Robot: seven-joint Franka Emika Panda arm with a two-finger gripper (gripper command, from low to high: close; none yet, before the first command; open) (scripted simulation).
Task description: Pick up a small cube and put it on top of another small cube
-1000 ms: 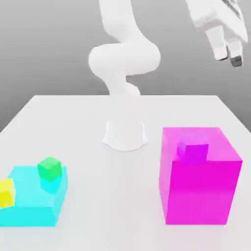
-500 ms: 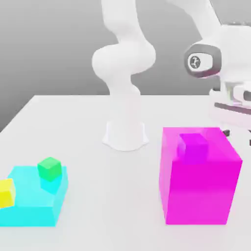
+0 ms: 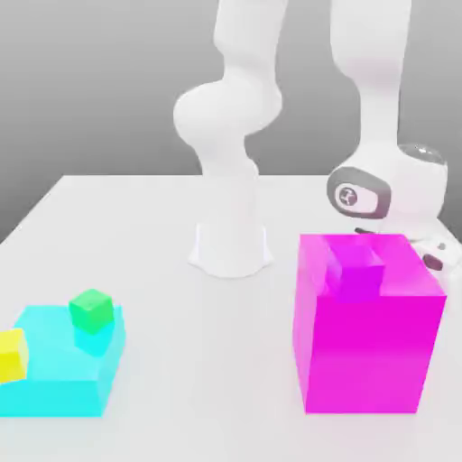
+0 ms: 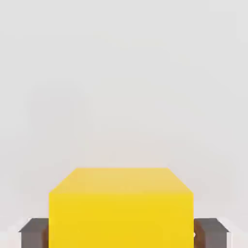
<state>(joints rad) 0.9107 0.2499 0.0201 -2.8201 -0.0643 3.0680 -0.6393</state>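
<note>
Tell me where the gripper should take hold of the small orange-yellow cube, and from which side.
Grip the small orange-yellow cube on two opposite flat side faces, coming straight at it so one finger lands on each. The hand view shows the gripper already bracketing it this way, a dark finger against each side.

The table (image 3: 162, 397) is carrying everything here. The arm's base (image 3: 231, 244) is standing toward the back, about midway across. A big box (image 3: 365, 347) is sitting nearer the front on the exterior view's right, with a little block (image 3: 359, 267) resting on its top. The arm's wrist (image 3: 390, 185) is hanging just behind that box, at its far right corner. Over on the exterior view's left, a low slab (image 3: 59, 374) is lying near the front edge; one tiny cube (image 3: 91, 309) is perching on the back right of its flat top, and another cube (image 3: 11, 354) is sitting at its left side. In the hand view, the small cube (image 4: 121, 208) is sitting between the two fingers (image 4: 34, 232), touching both.
</note>
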